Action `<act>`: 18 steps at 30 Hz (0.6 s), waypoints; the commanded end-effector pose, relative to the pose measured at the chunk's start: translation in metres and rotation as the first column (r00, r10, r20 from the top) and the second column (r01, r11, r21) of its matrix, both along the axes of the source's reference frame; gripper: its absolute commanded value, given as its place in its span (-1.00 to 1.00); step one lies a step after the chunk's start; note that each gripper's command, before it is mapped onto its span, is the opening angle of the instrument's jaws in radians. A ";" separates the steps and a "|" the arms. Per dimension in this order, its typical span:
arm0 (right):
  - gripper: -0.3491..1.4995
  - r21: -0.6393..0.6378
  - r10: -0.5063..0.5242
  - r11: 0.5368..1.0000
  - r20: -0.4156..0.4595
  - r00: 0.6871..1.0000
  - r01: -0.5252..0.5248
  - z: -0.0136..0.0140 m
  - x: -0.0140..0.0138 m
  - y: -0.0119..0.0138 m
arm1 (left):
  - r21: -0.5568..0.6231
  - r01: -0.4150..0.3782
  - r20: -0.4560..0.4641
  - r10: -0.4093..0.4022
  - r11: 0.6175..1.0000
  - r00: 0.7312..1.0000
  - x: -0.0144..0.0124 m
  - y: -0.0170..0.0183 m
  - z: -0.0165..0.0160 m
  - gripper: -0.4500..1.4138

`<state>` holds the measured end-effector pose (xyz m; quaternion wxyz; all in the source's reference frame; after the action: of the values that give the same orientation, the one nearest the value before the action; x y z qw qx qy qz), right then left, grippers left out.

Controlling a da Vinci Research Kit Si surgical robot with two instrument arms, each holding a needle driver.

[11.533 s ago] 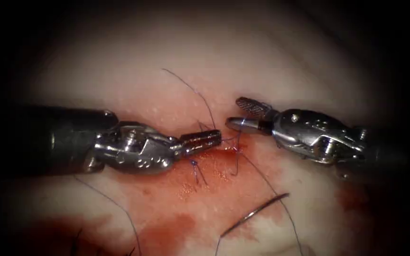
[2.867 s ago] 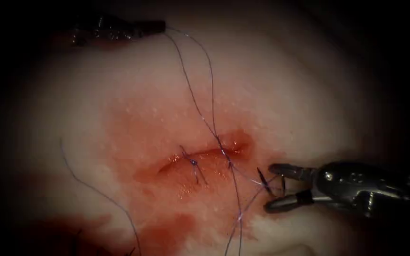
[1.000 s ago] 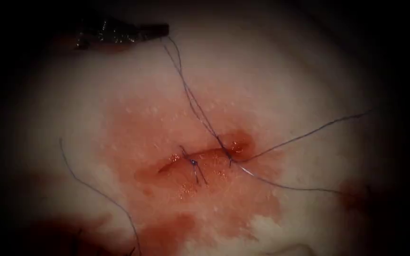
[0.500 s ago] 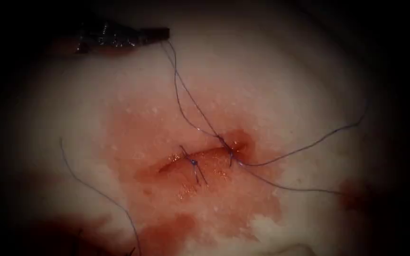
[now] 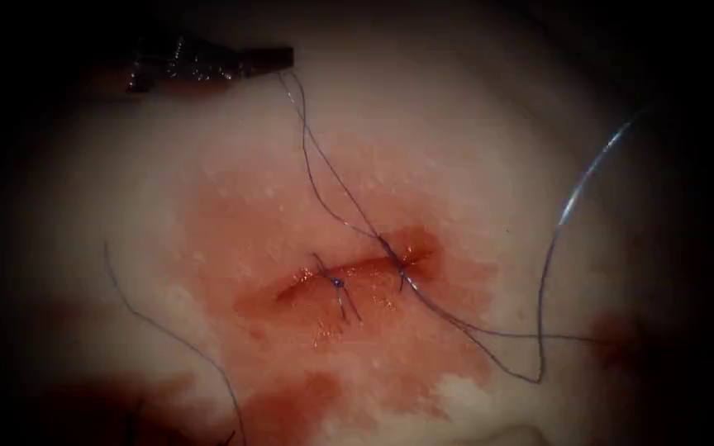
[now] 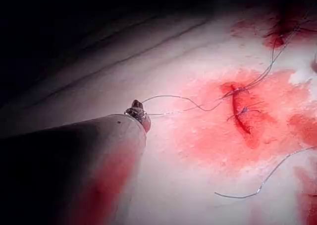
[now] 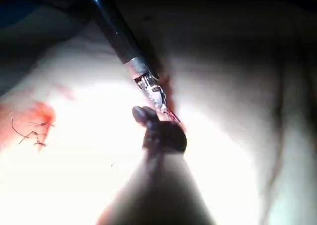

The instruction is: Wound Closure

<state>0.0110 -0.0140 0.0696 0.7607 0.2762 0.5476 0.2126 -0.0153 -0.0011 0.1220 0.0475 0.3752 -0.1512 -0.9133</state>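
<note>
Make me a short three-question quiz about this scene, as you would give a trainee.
1. True or false: the left end effector is shut on the thread.
2. How many stitches cross the cut? A) one B) two C) four
3. Fill in the missing word: the two strands held by the left end effector run down to the stitch at the ____ end of the cut, as the endoscope view shows it.

Key: 1 true. 2 B. 3 right; that stitch sits where the red fluid spreads over the tissue.
</note>
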 end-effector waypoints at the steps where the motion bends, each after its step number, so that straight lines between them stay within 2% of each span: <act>1: -1.00 0.010 -0.016 1.000 0.012 1.000 0.016 0.0016 0.0012 -0.0007 | -0.002 -0.002 0.001 0.002 1.000 1.000 -0.0005 0.0004 0.0004 -1.00; 3: -1.00 0.031 -0.069 0.997 0.005 0.998 0.069 0.0026 0.0017 -0.0026 | 0.000 -0.004 0.003 0.004 1.000 1.000 -0.0003 0.0005 0.0002 -1.00; 4: -1.00 0.031 -0.069 0.997 0.005 0.998 0.069 0.0026 0.0017 -0.0026 | 0.000 -0.004 0.003 0.004 1.000 1.000 -0.0003 0.0005 0.0002 -1.00; 5: -1.00 0.037 -0.090 0.995 -0.005 0.996 0.090 0.0024 0.0018 -0.0038 | 0.001 -0.004 0.004 0.004 1.000 1.000 -0.0002 0.0005 0.0001 -1.00; 8: -1.00 0.043 -0.108 0.993 -0.020 0.994 0.108 0.0019 0.0019 -0.0047 | 0.001 -0.005 0.005 0.005 1.000 1.000 -0.0001 0.0005 0.0000 -1.00; 9: -1.00 0.054 -0.144 0.988 -0.028 0.989 0.145 0.0012 0.0021 -0.0059 | 0.001 -0.005 0.005 0.005 1.000 1.000 -0.0001 0.0005 0.0000 -1.00; 11: -1.00 0.054 -0.173 0.983 -0.033 0.984 0.175 0.0010 0.0022 -0.0066 | 0.001 -0.005 0.005 0.005 1.000 1.000 -0.0001 0.0005 0.0000 -1.00; 12: -1.00 0.065 -0.219 0.973 -0.037 0.975 0.221 0.0008 0.0025 -0.0078 | 0.001 -0.005 0.005 0.005 1.000 1.000 -0.0001 0.0005 0.0000 -1.00; 14: -1.00 0.085 -0.344 0.933 -0.067 0.937 0.348 0.0006 0.0031 -0.0115 | 0.001 -0.005 0.005 0.005 1.000 1.000 -0.0001 0.0004 0.0000 -1.00; 18: -1.00 0.100 -0.412 0.902 -0.101 0.906 0.421 0.0010 0.0038 -0.0145 | 0.001 -0.005 0.005 0.005 1.000 1.000 -0.0001 0.0005 0.0000 -1.00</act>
<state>0.0143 -0.0289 0.0706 0.7480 0.4455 0.4882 0.0602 -0.0148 -0.0010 0.1215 0.0490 0.3773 -0.1485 -0.9128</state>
